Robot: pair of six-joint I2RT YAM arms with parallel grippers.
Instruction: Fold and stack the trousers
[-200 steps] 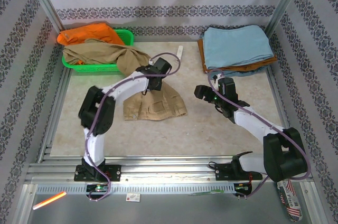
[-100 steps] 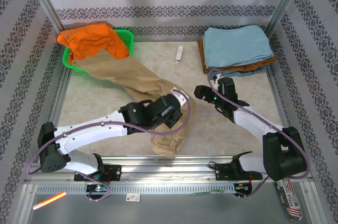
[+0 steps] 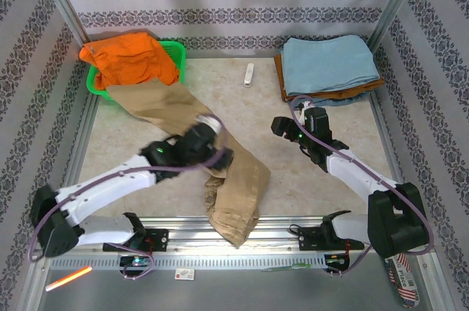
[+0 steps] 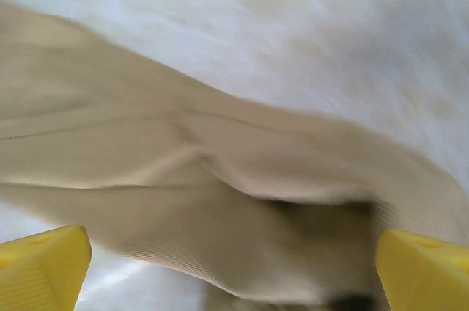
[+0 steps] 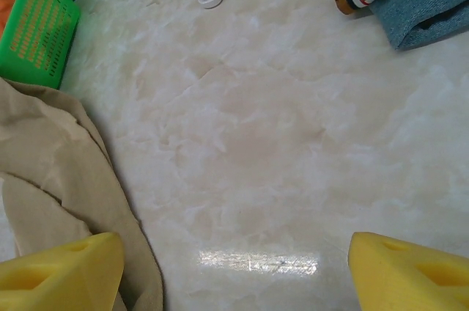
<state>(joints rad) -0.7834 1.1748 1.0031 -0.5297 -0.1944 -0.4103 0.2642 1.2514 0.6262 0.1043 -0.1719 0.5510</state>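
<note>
An orange garment point(image 3: 128, 61) lies heaped in the green basket point(image 3: 176, 52). Right of the basket, on the counter point(image 3: 293, 179), lies a small white object point(image 3: 249, 74); farther right, a folded light-blue cloth point(image 3: 328, 64).

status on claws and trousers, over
Left claw open, over the trousers. Right claw open, empty, over bare table. Trousers unfolded, strung from green basket to near edge. Orange garment lies against their far end.

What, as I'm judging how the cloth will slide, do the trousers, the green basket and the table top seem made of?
Trousers: soft woven fabric, likely cotton, matte khaki. It drapes in loose folds, with a fine weave up close.
Green basket: moulded plastic, bright and slightly glossy, with slotted lattice walls.
Table top: hard, smooth, marble-patterned, perhaps laminate or stone. It shows a glare of light.
</note>
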